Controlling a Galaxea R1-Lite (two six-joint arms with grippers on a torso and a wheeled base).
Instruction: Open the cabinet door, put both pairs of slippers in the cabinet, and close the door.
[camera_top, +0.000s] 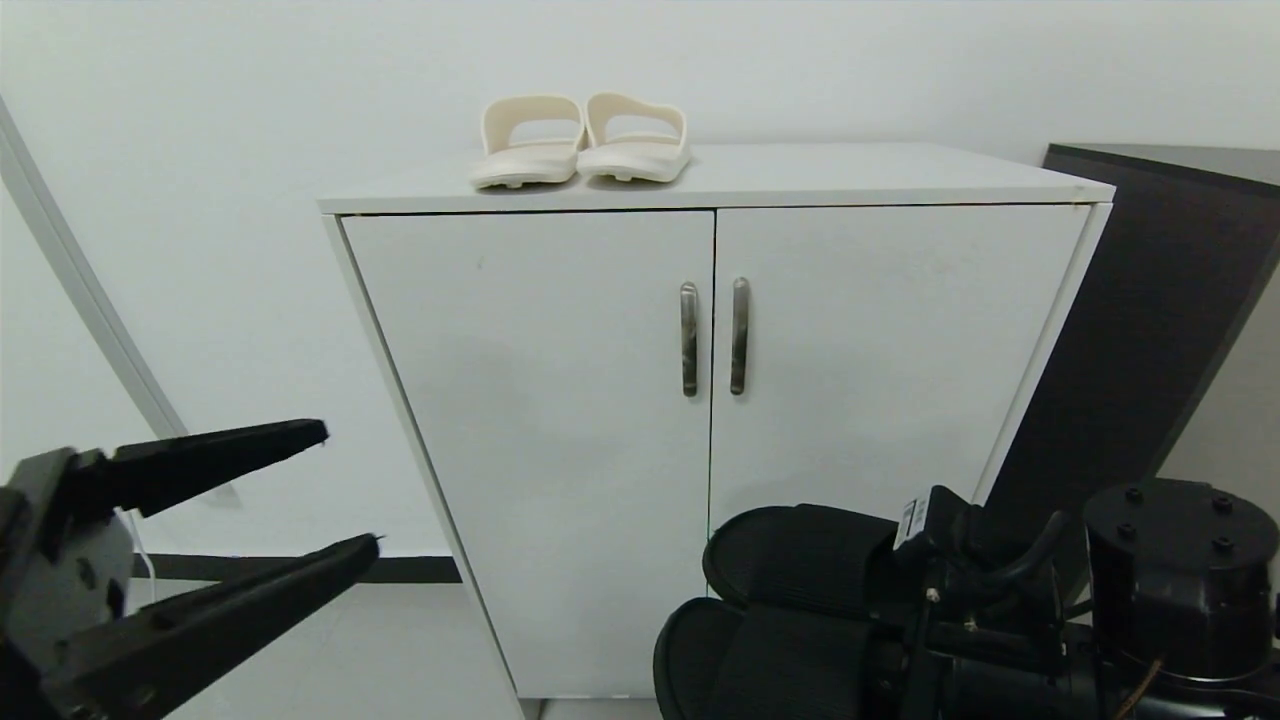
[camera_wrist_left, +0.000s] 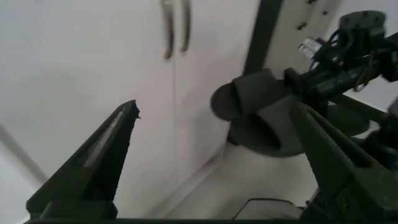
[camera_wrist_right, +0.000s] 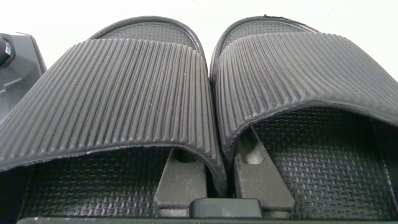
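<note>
**A:** Where are we?

**B:** My right hand (camera_wrist_right: 217, 180) at the lower right of the head view is clamped on the black pair (camera_top: 790, 590). Its fingers (camera_wrist_right: 180, 183) go one inside each slipper and squeeze the inner walls together. My left hand (camera_top: 350, 490) is at the lower left, spread open and holding nothing. The white pair (camera_top: 580, 140) sits on top of the cabinet (camera_top: 560, 450), upper middle of the frame, close to the front edge. Both doors (camera_top: 900, 350) are shut.

**A:** And the danger?

**B:** Plenty, I reckon. The two handles (camera_top: 689, 338) stand just beside each other at centre frame. My open left hand could catch both, or skid off one slim bar. The black pair hangs right in front of the right door, so a swinging door could knock it. I'm only pinching soft walls, so one slipper might slide free. A hard tug could also shake the white pair off the top.
</note>
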